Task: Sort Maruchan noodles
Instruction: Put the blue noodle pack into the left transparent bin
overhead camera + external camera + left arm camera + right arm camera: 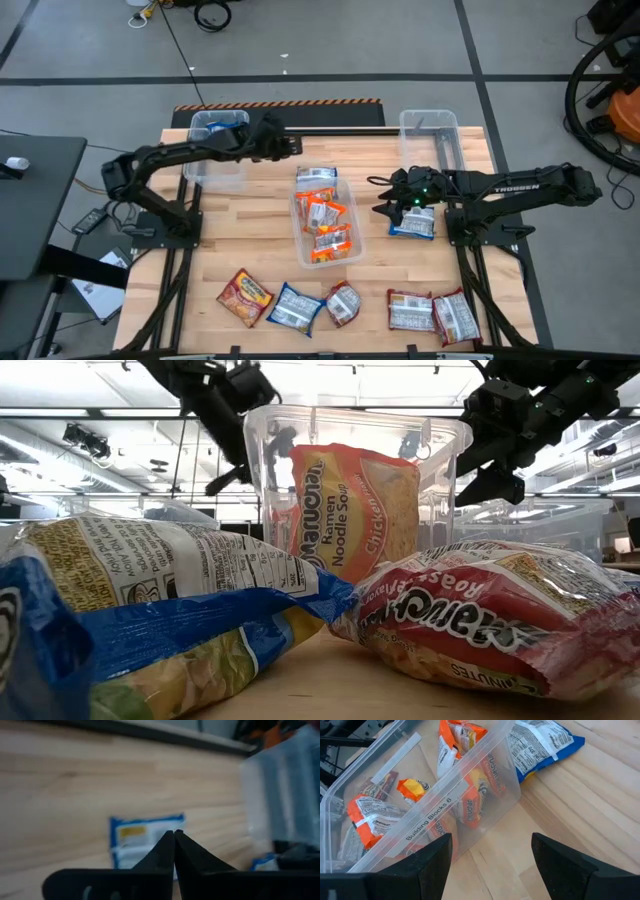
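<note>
Left gripper [174,837] jaws shut, empty; right gripper [384,208] jaws wide, hiding blue packet [412,226] partly.

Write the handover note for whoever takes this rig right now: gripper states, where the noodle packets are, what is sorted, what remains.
Left gripper: shut, empty, raised near the back left bin, which holds a blue packet.
Right gripper: open, empty, over the blue packet lying on the table right of the centre bin.
Done: orange packets are in the centre bin.
The back right bin looks empty.
Left: that blue packet, plus the front row: an orange-red packet, a second blue packet, a small dark red packet and two dark red packets.
</note>
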Action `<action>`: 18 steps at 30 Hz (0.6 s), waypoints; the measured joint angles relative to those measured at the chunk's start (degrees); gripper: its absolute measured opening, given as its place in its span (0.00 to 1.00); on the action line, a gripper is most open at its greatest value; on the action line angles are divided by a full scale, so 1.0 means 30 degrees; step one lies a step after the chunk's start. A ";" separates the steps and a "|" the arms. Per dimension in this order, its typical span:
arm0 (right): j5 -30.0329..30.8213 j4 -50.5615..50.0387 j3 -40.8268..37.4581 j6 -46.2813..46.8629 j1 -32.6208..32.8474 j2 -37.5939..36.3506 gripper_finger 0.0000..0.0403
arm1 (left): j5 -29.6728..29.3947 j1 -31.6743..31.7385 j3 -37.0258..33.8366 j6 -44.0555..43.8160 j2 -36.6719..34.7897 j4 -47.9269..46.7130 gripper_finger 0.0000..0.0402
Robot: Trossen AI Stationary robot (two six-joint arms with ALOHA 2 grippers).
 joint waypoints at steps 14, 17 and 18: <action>0.0495 0.0022 0.0000 0.1759 -0.0015 0.0152 0.69 | 0.0125 -0.1087 -0.0007 -0.1148 0.4645 0.1648 0.51; 0.0488 -0.0021 0.0000 0.2399 -0.0015 0.0256 0.69 | -0.0437 -0.1315 -0.0022 -0.1289 0.5678 0.1595 0.53; 0.0488 0.0034 0.0000 0.2577 -0.0015 0.0314 0.69 | -0.0621 -0.1328 -0.0022 -0.1413 0.5955 0.1635 0.53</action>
